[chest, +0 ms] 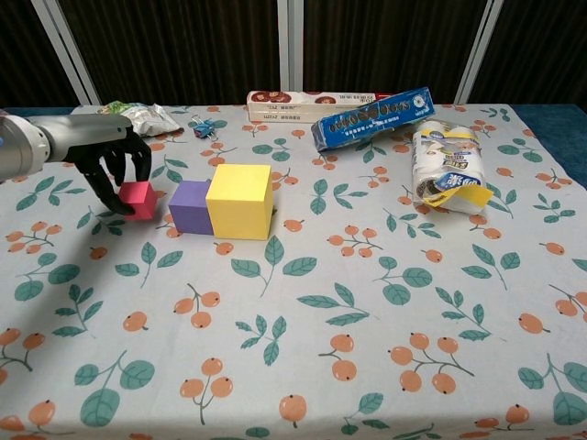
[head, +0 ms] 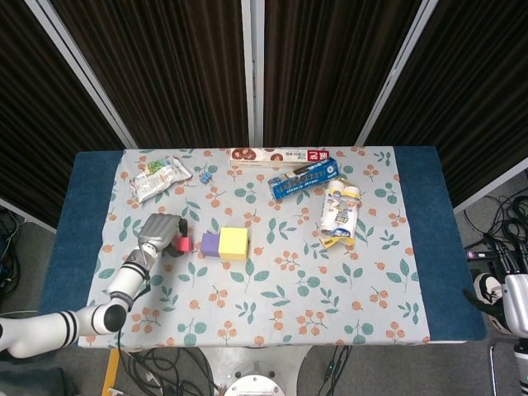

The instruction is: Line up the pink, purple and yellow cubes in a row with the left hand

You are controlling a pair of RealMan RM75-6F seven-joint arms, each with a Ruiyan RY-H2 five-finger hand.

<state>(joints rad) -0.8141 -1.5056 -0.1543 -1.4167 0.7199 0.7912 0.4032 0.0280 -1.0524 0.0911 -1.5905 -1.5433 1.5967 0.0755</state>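
Pink cube nearly in line

Left hand (chest: 117, 168) grips the pink cube (chest: 139, 199) just beside the purple cube (chest: 190, 206), which touches the yellow cube (chest: 239, 200) on the counter (chest: 385, 348); setting down and release remain.

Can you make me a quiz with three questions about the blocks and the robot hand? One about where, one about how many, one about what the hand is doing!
1. Where is the purple cube?
A. Touching the yellow cube
B. On the blue box
C. At the table's near edge

2. How many cubes are there?
A. Two
B. Three
C. Five

3. What is the left hand doing?
A. Resting flat on the cloth
B. Holding the pink cube
C. Pushing the yellow cube

Answers: 1 A, their sides meet. 2 B, pink, purple and yellow. 3 B, its fingers wrap the pink cube beside the purple one.
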